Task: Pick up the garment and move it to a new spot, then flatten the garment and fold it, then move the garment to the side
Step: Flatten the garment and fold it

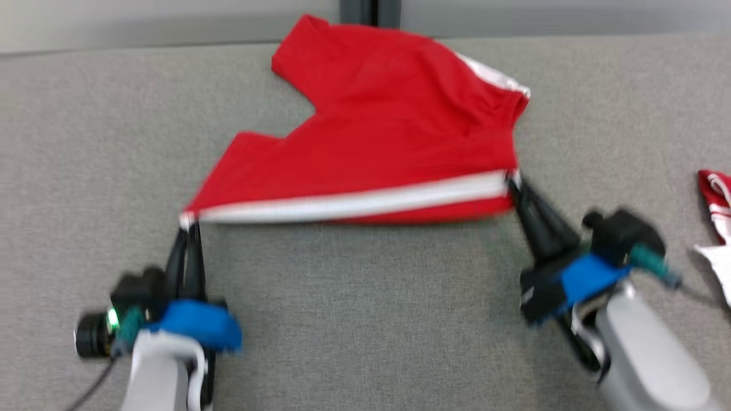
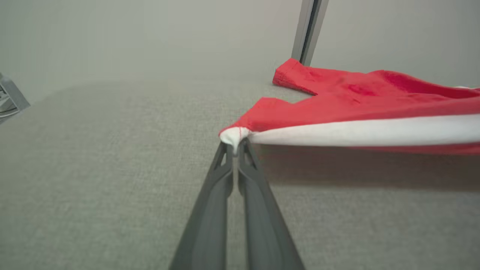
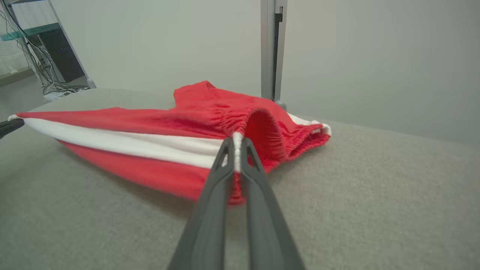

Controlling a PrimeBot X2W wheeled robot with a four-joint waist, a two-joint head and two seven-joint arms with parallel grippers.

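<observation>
The garment is a pair of red shorts (image 1: 371, 142) with a white side stripe, spread on the grey table. My left gripper (image 1: 189, 220) is shut on the white-edged leg hem corner (image 2: 234, 138). At the other end of the stripe, my right gripper (image 1: 512, 178) is shut on the elastic waistband (image 3: 237, 139). The near striped edge (image 3: 123, 140) hangs stretched and lifted between the two grippers, with a shadow under it. The far half of the shorts (image 2: 337, 86) lies on the table.
Another red and white piece of cloth (image 1: 717, 211) lies at the table's right edge. A grey post (image 1: 370, 12) stands behind the table's far edge, close to the shorts. Bare grey tabletop (image 1: 354, 314) stretches in front of the shorts and to the left.
</observation>
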